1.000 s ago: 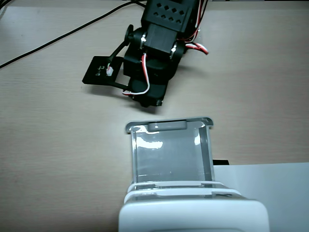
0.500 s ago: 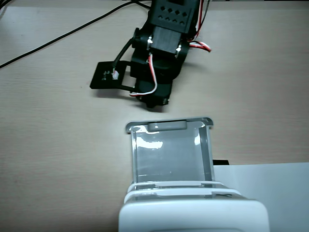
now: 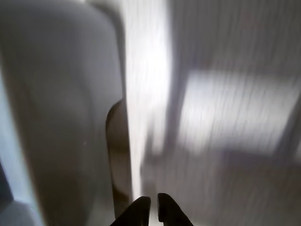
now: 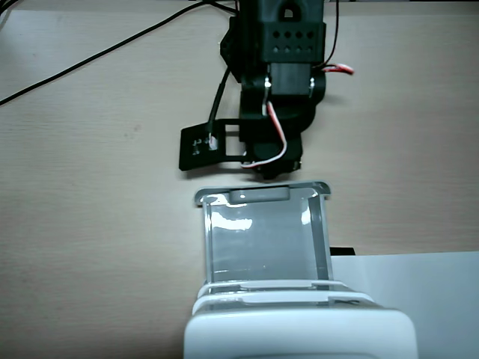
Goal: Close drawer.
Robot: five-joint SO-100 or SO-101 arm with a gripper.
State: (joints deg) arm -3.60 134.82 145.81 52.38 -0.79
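Observation:
The clear drawer (image 4: 215, 247) stands pulled out of the white housing (image 4: 299, 329) at the bottom of the fixed view. Its rounded front rim and small tab handle (image 4: 259, 194) face the arm. My gripper (image 4: 272, 173) hangs just beyond that handle, close to it; contact cannot be told. In the blurred wrist view my two dark fingertips (image 3: 151, 209) sit almost together with nothing between them. A pale grey rounded shape (image 3: 61, 108) fills the left of that view, likely the drawer's front.
My black wrist and a flat black plate (image 4: 206, 146) hang over the beige table behind the drawer. Cables (image 4: 112, 48) run off to the upper left. A white sheet (image 4: 419, 277) lies right of the housing.

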